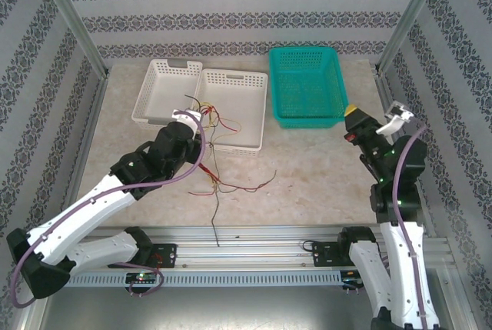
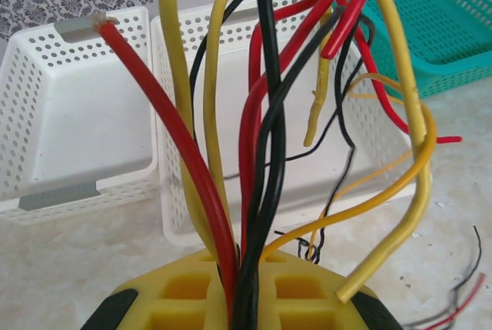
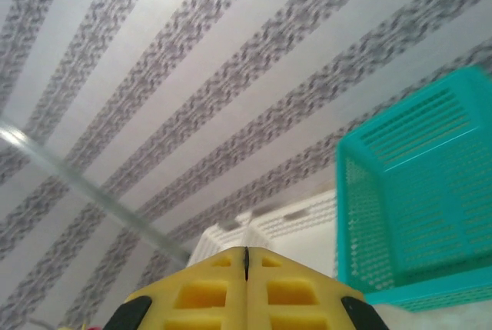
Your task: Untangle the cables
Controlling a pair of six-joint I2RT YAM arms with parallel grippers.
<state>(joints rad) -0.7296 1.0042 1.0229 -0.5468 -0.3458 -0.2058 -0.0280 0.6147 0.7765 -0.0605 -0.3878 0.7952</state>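
A bunch of yellow, red and black cables rises from between the yellow pads of my left gripper, which is shut on them. From above, the left gripper sits at the near edge of the white baskets, with cables trailing down over the table toward the front rail. Loose ends fan out above the right white basket. My right gripper is raised at the right, near the teal basket's corner, shut with nothing between its pads.
Two white perforated baskets stand side by side at the back, and a teal basket stands to their right. The metal rail runs along the table's front edge. Patterned walls enclose the table.
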